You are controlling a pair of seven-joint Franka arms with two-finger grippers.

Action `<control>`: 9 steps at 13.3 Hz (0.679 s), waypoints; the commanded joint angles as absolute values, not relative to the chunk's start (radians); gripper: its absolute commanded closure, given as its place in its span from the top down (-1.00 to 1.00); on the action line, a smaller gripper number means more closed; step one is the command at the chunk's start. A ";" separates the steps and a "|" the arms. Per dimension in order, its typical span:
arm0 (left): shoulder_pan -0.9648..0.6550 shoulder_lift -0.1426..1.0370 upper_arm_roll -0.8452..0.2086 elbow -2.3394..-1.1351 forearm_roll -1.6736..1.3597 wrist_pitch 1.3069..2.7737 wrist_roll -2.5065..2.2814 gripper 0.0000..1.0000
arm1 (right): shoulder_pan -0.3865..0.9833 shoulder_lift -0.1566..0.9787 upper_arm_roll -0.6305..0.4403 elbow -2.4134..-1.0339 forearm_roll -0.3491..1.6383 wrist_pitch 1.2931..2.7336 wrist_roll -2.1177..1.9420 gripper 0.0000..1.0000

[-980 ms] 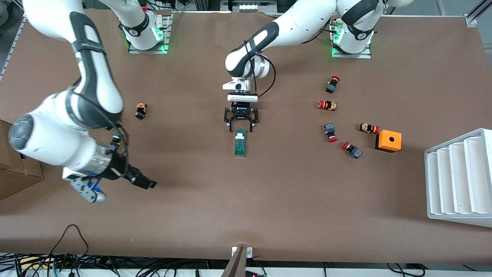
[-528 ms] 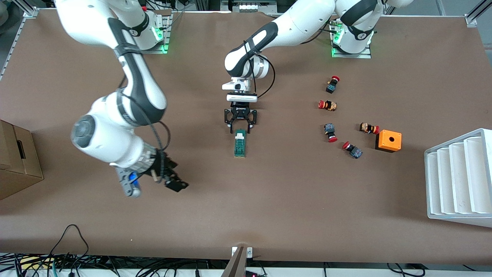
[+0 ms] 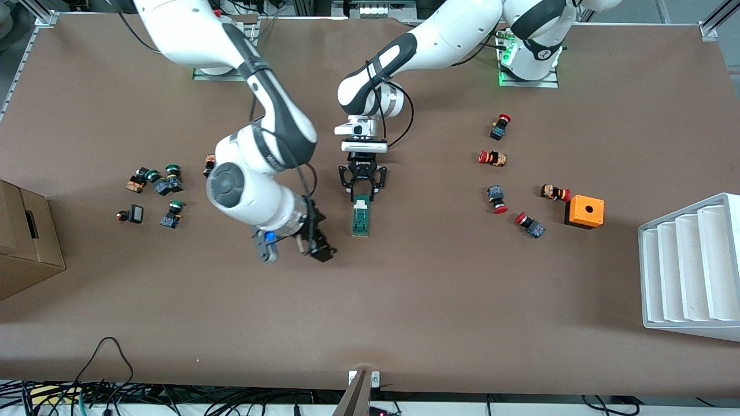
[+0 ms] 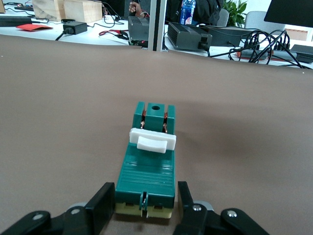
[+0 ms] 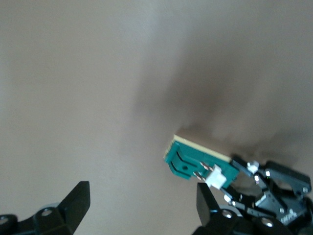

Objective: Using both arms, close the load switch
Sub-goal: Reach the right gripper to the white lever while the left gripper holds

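Observation:
The load switch (image 3: pixel 361 217) is a narrow dark-green block that lies flat mid-table, with its white end piece (image 3: pixel 362 202) toward the robots' bases. My left gripper (image 3: pixel 362 188) is low over that end. In the left wrist view its fingers (image 4: pixel 100 210) stand on either side of the switch (image 4: pixel 149 169) with small gaps, so it is open, and the white lever (image 4: pixel 152 141) lies across the top. My right gripper (image 3: pixel 317 248) is open and empty, beside the switch toward the right arm's end. The right wrist view shows its wide-apart fingers (image 5: pixel 78 200) and the switch (image 5: pixel 193 164).
Red-capped push buttons (image 3: pixel 496 198) and an orange box (image 3: pixel 584 211) lie toward the left arm's end, with a white stepped rack (image 3: pixel 691 266) at that table edge. Green-capped buttons (image 3: pixel 165 184) and a cardboard box (image 3: pixel 23 242) are toward the right arm's end.
The right arm has swung from the right arm's end of the table toward the switch. The left gripper's fingers have drawn in a little around the switch's end.

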State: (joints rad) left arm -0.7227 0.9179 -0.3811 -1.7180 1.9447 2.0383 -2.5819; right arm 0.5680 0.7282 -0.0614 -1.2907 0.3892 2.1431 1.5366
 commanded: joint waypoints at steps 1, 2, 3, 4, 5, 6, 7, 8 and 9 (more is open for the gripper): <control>-0.741 0.972 -0.373 -1.669 1.973 2.033 -2.600 0.06 | 0.607 0.726 -0.066 -1.348 0.407 2.152 1.600 0.77; -0.745 0.980 -0.373 -1.669 1.973 2.028 -2.600 0.05 | 0.630 0.726 -0.064 -1.367 0.408 2.157 1.604 0.69; -0.749 0.985 -0.373 -1.669 1.973 2.022 -2.600 0.04 | 0.649 0.726 -0.064 -1.387 0.400 2.178 1.629 0.64; -0.749 0.988 -0.373 -1.669 1.973 2.017 -2.600 0.04 | 0.666 0.726 -0.064 -1.419 0.397 2.213 1.647 0.56; -0.749 0.989 -0.373 -1.669 1.973 2.016 -2.600 0.04 | 0.678 0.724 -0.064 -1.454 0.397 2.250 1.649 0.48; -0.749 0.992 -0.373 -1.669 1.973 2.014 -2.600 0.04 | 0.686 0.721 -0.063 -1.488 0.397 2.282 1.649 0.40; -0.749 0.992 -0.373 -1.669 1.973 2.014 -2.600 0.03 | 0.698 0.721 -0.061 -1.514 0.394 2.305 1.651 0.27; -0.749 0.994 -0.373 -1.669 1.973 2.014 -2.599 -0.02 | 0.710 0.721 -0.061 -1.529 0.394 2.324 1.651 0.27; -0.750 0.994 -0.373 -1.669 1.973 2.014 -2.599 -0.02 | 0.718 0.719 -0.061 -1.546 0.394 2.338 1.652 0.26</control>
